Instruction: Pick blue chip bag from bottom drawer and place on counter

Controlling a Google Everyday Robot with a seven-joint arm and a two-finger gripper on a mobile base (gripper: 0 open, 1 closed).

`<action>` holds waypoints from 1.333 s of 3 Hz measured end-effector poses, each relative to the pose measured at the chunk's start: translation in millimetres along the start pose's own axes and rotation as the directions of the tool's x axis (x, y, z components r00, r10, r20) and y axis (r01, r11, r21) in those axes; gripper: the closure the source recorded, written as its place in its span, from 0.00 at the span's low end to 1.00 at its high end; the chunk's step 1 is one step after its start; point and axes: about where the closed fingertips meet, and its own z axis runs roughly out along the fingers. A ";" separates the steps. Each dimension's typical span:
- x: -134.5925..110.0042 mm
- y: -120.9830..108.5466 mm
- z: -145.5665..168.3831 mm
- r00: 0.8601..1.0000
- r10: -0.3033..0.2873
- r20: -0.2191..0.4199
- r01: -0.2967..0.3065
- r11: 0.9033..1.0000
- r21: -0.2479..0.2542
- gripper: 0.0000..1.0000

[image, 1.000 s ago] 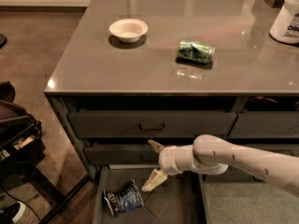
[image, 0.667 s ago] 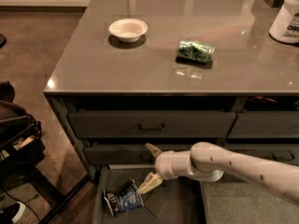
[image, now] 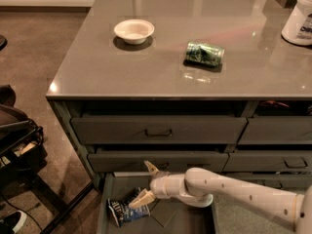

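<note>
The blue chip bag (image: pixel 125 210) lies crumpled on the floor of the open bottom drawer (image: pixel 181 220), at its left side. My gripper (image: pixel 144 184) reaches in from the right on a white arm and hovers just above and right of the bag. It is open, with one finger (image: pixel 151 168) pointing up by the middle drawer front and the other finger (image: pixel 140 199) down at the bag's upper edge. The gripper holds nothing. The counter (image: pixel 161 72) spreads above the drawers.
On the counter stand a white bowl (image: pixel 134 31), a crushed green can (image: pixel 204 53) and a white tub (image: pixel 299 21) at the far right. Two shut drawers with handles (image: pixel 158 130) sit above the open one. A dark chair or cart (image: pixel 17 140) stands at left on the floor.
My gripper has moved left and down, closer to the blue chip bag; its lower finger now reaches the bag's edge. The bag has not moved.
</note>
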 end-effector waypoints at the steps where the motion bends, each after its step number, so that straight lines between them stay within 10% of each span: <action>1: 24.9 2.7 30.6 0.999 0.047 0.006 -0.046 0.999 -0.012 0.00; 4: 83.2 15.4 78.1 0.984 0.178 -0.029 -0.178 0.984 -0.018 0.00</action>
